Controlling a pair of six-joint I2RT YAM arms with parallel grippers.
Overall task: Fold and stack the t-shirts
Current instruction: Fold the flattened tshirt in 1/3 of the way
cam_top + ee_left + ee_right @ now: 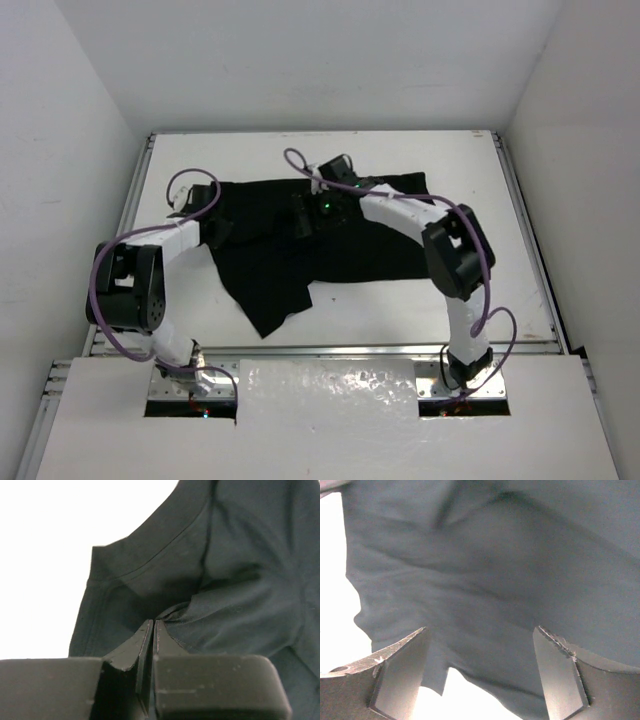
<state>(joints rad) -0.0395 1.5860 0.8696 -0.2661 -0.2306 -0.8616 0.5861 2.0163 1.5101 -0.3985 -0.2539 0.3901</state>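
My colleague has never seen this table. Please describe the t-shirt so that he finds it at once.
On the white table, across its middle, lies the t-shirt. It is black and rumpled, with one corner pointing toward the near edge. Unlike the hard black left gripper pinching it and the open right gripper over it, it is soft cloth.

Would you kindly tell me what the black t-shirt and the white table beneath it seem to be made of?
The t-shirt looks like soft knit cloth, probably cotton or a blend, matte black: it lies in loose wrinkles, and the left wrist view shows a stitched hem. The table looks like a hard, smooth white board, perhaps laminate or painted; its exact material cannot be told.
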